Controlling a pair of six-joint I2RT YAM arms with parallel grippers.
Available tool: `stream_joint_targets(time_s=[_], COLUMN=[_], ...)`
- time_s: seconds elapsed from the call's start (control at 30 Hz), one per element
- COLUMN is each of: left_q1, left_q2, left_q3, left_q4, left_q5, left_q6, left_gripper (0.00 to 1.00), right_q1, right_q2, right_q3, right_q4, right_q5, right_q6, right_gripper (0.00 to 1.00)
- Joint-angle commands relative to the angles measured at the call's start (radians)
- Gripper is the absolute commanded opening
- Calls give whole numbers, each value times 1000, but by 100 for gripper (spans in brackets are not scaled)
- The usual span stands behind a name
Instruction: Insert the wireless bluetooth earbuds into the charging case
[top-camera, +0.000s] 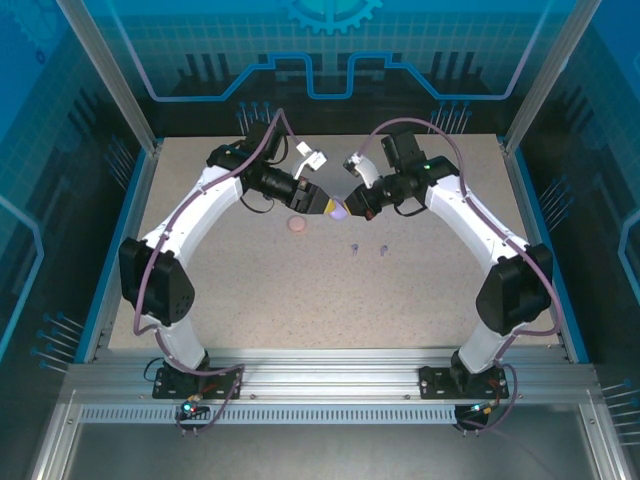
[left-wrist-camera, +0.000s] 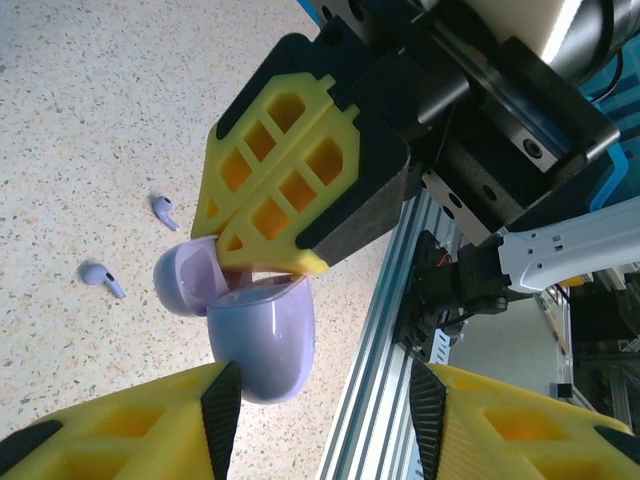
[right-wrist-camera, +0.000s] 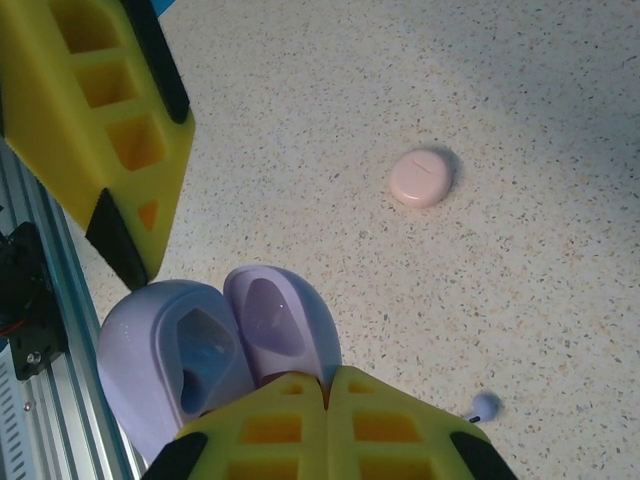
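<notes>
Clamping lid of purple charging case (right-wrist-camera: 150, 345), right pincer (right-wrist-camera: 328, 380)
</notes>
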Motion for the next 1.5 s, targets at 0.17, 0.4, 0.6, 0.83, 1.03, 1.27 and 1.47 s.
stream_joint_targets(time_s=[0.17,0.4,0.6,0.83,1.03,1.27,1.47], left_q1=[-12,-14,-15,-16,-18,-18,-20], left_q2=[23,37,49,58,62,63,64], left_q3=[13,12,21,28,36,42,43], left_q4=[-24,-21,-44,-64,-65,-50,-31], left_q5=[8,30,60,113,135,155,177], left_q6=[39,36,45,56,55,44,28], left_gripper=[52,47,41,34,32,32,30], right_q1=[31,31,32,32,32,36,38], right_q2=[-57,-58,-44,-38,-39,-36,-33], right_q3=[18,15,33,41,43,43,43], right_q4=[-23,-21,-21,-22,-22,-23,-23], right_q5=[-10,-6,-18,-21,-25,-24,-23], right_q6=[-20,-21,-18,-18,-16,-15,-17], right_gripper=[0,0,0,0,0,0,0])
